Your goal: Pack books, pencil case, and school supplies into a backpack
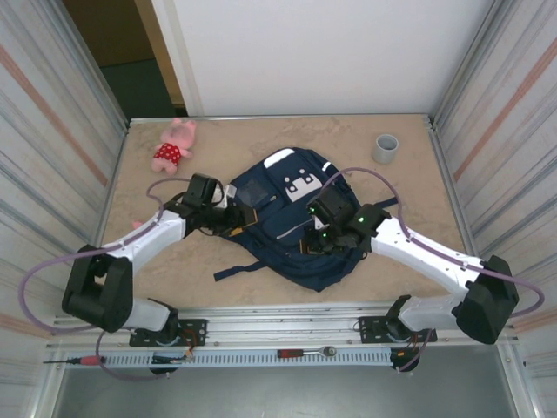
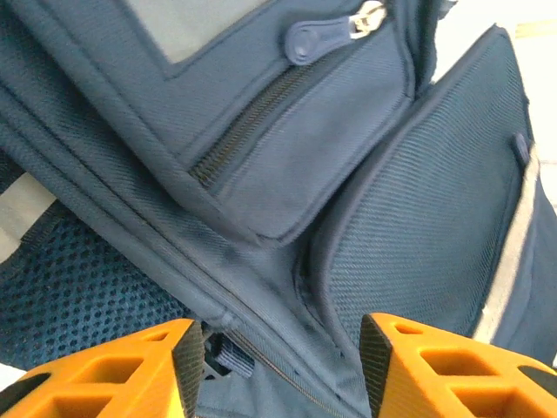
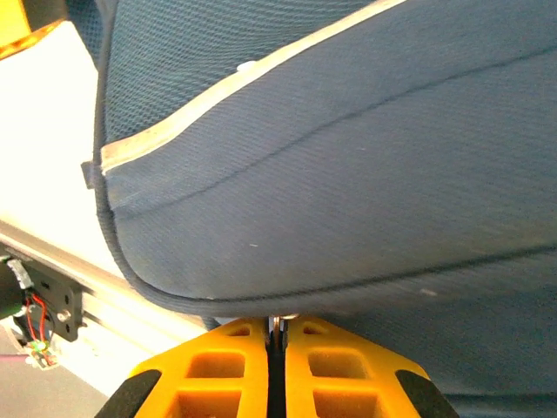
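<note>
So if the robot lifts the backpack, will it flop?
Probably floppy: the backpack is soft woven fabric, lying rumpled with a loose strap trailing. It looks limp, so it may be light. Its rough weave likely won't slip.

The backpack (image 1: 291, 231) takes up the middle of the table (image 1: 435, 192), and my left arm (image 1: 152, 237) and right arm (image 1: 426, 252) crowd its flanks. Bare tabletop runs along the far edge between the plush toy (image 1: 174, 146) and the cup (image 1: 385, 148), and along the near edge. Ribbed walls (image 1: 52, 131) close both sides.
</note>
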Robot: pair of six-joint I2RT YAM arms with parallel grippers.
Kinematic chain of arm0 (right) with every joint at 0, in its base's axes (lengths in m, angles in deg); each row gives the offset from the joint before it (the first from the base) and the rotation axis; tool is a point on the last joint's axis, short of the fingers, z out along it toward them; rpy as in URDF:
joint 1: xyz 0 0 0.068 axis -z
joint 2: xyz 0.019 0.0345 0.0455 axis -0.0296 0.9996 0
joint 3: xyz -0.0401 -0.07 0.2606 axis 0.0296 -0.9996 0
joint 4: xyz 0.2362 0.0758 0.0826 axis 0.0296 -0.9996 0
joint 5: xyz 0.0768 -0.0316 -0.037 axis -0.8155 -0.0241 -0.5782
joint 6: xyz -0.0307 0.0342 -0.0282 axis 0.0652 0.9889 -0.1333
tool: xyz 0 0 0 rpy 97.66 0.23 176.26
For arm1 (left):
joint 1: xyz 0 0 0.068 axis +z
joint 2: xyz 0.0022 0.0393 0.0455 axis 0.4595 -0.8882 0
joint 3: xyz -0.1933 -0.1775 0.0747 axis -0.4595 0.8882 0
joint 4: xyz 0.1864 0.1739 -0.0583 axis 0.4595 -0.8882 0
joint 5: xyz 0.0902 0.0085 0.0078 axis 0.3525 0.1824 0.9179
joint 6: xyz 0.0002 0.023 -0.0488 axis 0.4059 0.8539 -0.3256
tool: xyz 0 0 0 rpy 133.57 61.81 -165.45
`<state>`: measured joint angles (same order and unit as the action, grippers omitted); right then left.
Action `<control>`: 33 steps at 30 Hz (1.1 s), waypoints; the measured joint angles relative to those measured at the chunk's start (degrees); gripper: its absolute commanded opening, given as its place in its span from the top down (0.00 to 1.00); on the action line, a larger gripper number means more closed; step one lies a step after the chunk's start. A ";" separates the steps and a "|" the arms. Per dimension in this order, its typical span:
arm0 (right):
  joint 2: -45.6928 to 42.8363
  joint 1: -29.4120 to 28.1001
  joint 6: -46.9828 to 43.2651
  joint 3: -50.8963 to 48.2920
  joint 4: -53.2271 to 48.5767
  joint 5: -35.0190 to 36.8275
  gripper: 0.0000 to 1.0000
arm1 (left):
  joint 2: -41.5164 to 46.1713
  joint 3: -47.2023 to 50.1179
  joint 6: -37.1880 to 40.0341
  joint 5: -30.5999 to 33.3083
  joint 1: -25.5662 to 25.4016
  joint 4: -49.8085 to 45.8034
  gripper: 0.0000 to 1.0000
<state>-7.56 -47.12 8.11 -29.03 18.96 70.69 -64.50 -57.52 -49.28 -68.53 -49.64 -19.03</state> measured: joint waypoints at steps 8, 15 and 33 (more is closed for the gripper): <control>6.25 -5.01 2.36 1.29 5.33 0.26 1.00 | -12.33 -6.58 -3.67 0.70 0.00 1.90 0.47; 12.07 -5.92 4.15 5.42 10.45 4.63 1.00 | -22.60 -19.41 -4.24 1.29 1.14 2.29 0.45; 16.15 -5.92 4.42 9.51 12.46 6.97 1.00 | 2.10 -6.67 -13.73 3.72 -1.36 -2.29 0.43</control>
<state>8.59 -53.04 12.53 -19.52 31.42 77.66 -62.40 -64.19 -63.01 -64.82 -50.99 -21.32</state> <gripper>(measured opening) 0.068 0.591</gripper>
